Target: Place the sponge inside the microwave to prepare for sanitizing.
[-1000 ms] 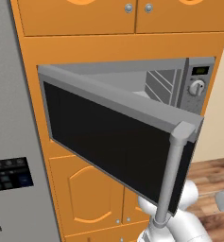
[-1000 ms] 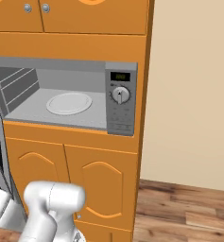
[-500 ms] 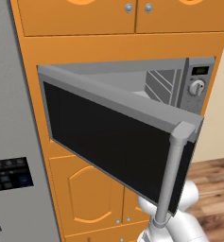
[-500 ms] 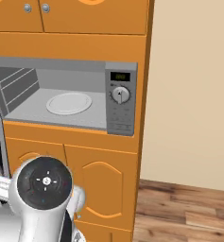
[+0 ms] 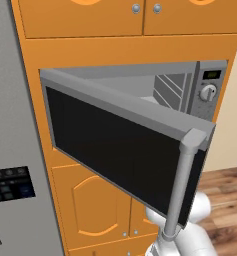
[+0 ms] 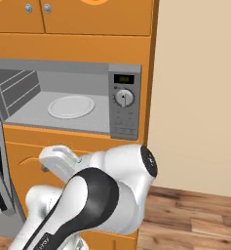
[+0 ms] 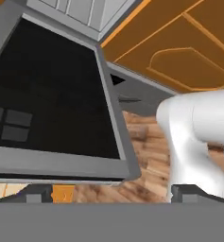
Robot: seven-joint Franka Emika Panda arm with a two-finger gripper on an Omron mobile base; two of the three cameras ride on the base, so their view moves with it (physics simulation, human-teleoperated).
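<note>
The arm has swung up before the open microwave (turntable bare), its gripper spread empty, so the sponge remains unfetched.

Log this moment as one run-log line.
microwave: door open | turntable: bare | gripper: open, holding nothing

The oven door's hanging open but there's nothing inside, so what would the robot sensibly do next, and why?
Probably turn away to find the sponge. The microwave stands with its door swung wide and only the bare white turntable inside, and the hand is open and holds nothing, low beside the door. So the thing to be loaded has yet to be fetched.
</note>
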